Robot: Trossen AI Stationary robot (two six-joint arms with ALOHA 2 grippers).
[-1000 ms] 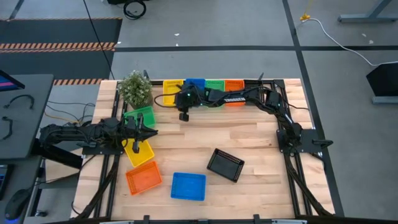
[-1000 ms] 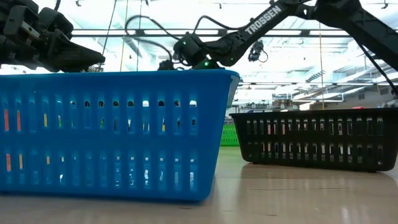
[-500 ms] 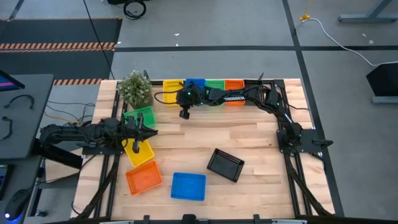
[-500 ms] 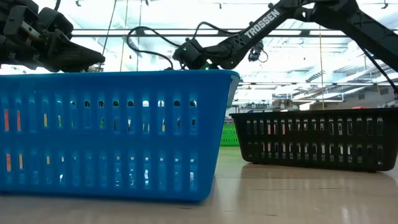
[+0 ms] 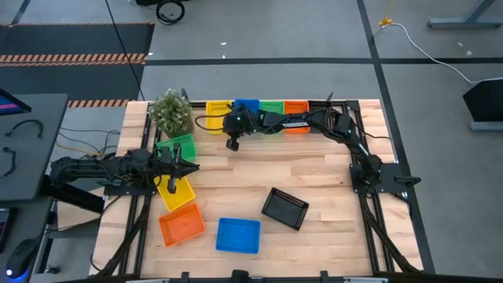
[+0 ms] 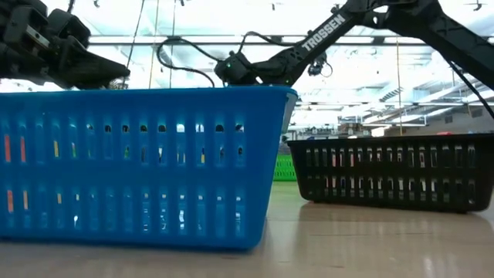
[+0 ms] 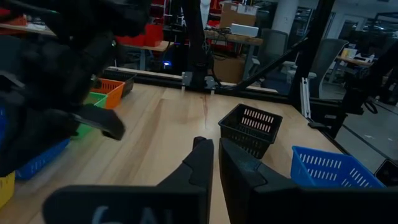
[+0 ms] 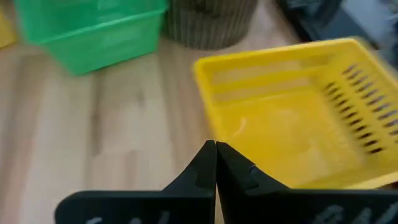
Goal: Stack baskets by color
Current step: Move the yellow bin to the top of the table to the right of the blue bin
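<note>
At the far edge a yellow basket (image 5: pixel 216 116) heads a row with a blue basket (image 5: pixel 246 104), a green one (image 5: pixel 271 107) and an orange one (image 5: pixel 296 107). My right gripper (image 5: pixel 222 126) reaches along this row and is shut at the yellow basket (image 8: pixel 292 124). At the table's left side my left gripper (image 5: pixel 185 167) hangs shut and empty above a green basket (image 5: pixel 178 147) and a second yellow basket (image 5: pixel 174 189). An orange basket (image 5: pixel 181 224), a blue one (image 5: pixel 238 235) and a black one (image 5: pixel 284 208) lie toward the near edge. My right gripper has its shut fingertips in the air just above the yellow basket's side wall, near a corner (image 8: pixel 208 118). The wall's rim runs straight into the seam between the two fingers, and the fingers hide part of the rim. They come slanting down from the table's right side. The basket's bottom rests on the table.
A potted plant (image 5: pixel 170 112) stands at the far left, close to the yellow basket and the green one. Bare wood lies in the table's middle (image 5: pixel 267 169). Black frame rails (image 5: pixel 369 169) run along the table's right side.
My right gripper has sunk a little toward the yellow basket at the far edge and rolled slightly. The baskets lie where they were.
</note>
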